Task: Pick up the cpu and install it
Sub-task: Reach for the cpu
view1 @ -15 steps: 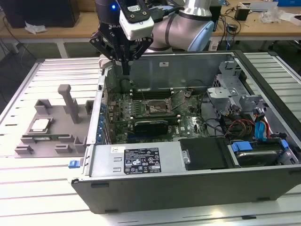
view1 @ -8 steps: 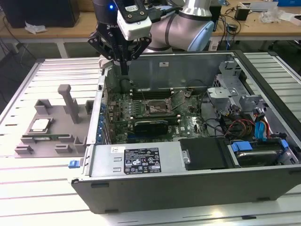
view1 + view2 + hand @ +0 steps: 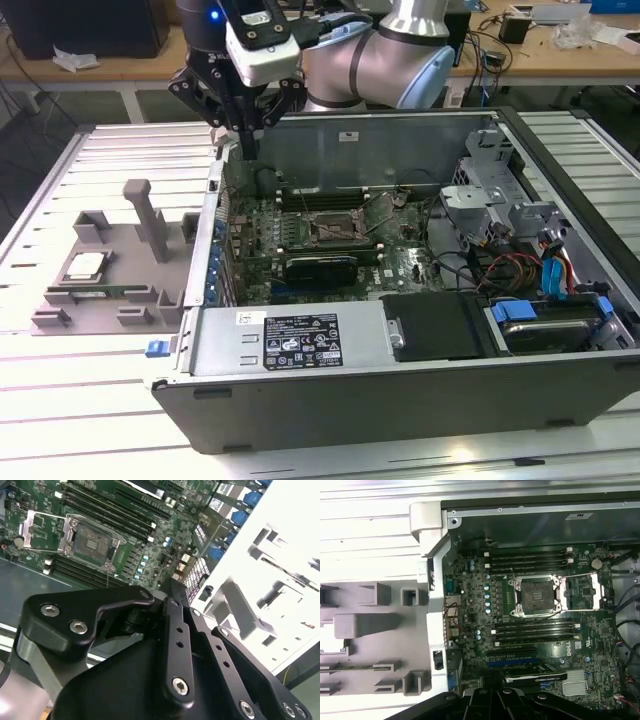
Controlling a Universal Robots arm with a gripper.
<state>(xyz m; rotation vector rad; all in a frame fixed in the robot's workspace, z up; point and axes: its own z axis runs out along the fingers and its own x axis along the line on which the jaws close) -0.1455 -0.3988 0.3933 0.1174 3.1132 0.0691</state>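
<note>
The cpu (image 3: 85,266), a small silver square chip, lies on the grey fixture (image 3: 110,250) at the exterior view's left, outside the computer case. My gripper (image 3: 246,150) hangs above the case's wall on that side, near the back corner, well apart from the chip. Its black fingers (image 3: 172,605) look shut with nothing between them. The motherboard's socket (image 3: 335,229) stands open and empty, and is seen in both wrist views (image 3: 536,596) (image 3: 92,542) with its metal frame (image 3: 580,592) folded aside.
The open computer case (image 3: 300,345) lies on a slatted white table (image 3: 60,400). A green memory stick (image 3: 100,293) rests on the fixture beside upright grey posts (image 3: 145,215). Cables and a drive cage (image 3: 500,215) crowd the case at the exterior view's right.
</note>
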